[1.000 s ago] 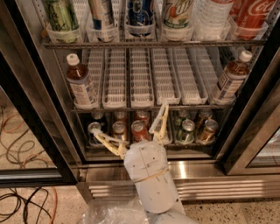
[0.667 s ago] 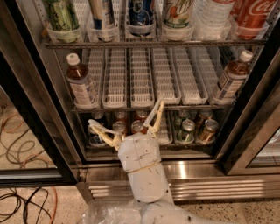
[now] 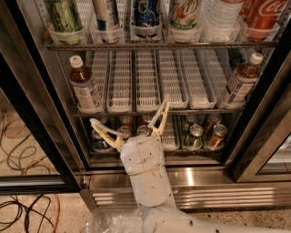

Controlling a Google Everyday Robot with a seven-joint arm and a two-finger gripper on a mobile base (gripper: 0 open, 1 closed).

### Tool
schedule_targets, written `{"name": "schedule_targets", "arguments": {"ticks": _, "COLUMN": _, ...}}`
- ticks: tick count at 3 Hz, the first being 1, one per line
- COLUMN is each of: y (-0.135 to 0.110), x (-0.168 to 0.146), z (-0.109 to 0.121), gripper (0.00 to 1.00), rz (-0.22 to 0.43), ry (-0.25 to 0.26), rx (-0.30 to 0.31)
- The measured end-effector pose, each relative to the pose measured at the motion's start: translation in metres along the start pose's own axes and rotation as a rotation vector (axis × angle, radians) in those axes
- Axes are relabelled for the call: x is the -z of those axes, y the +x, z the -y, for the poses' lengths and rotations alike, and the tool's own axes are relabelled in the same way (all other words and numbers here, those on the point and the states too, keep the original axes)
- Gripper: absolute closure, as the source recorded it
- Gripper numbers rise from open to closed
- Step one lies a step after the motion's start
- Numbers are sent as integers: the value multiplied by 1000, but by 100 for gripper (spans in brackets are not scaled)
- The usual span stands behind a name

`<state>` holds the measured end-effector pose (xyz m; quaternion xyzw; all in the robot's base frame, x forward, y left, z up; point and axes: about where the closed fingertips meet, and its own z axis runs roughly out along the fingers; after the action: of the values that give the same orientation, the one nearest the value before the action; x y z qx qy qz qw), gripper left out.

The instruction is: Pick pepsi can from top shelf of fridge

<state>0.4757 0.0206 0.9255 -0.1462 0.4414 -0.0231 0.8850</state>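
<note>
Starting with the large display fridge with black door frames [image 3: 254, 136], and straight up to the highest wire rack, the top shelf [image 3: 136, 46]: lined with lanes ending in clear plastic front stops, a drink standing in each. Reading left to right: a green can [image 3: 63, 16], a slim blue-and-silver can [image 3: 107, 13], then the dark blue pepsi can with white markings [image 3: 146, 12], upright in the middle lane, its top cut off by the edge of the view, just beside a white-and-green can [image 3: 184, 13] on its right. Further along, a clear plastic bottle [image 3: 218, 16] and a red cola can [image 3: 263, 16]. Down one rack now: white ribbed lane trays [image 3: 148, 82], flanked by a white-capped bottle of brown liquid [image 3: 84, 88] at the left end and another like it [image 3: 241, 82] at the right. Down again to the lowest rack: a cluster of small cans [image 3: 195, 135], tops showing. And here, the tan two-finger gripper [image 3: 129, 113] on its white arm [image 3: 145, 173]: low down, in front of that lowest rack, well below the pepsi can, fingers spread wide in a V, gripping nothing, right fingertip up at the front edge of the middle rack. Underneath, the stainless steel base with a vent grille [image 3: 213, 175]. Off to the left, speckled floor [image 3: 68, 214] strewn with black and orange cables [image 3: 16, 211].
</note>
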Motion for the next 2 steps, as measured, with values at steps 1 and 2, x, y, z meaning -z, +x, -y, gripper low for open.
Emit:
{"name": "schedule_targets", "arguments": {"ticks": 1, "y": -17, "x": -20, "z": 19, "gripper": 0, "rz": 83, "ry": 114, "rx": -19}}
{"name": "schedule_targets", "arguments": {"ticks": 2, "y": -33, "x": -27, "z": 43, "gripper": 0, "rz": 151, "ry": 211, "rx": -2}}
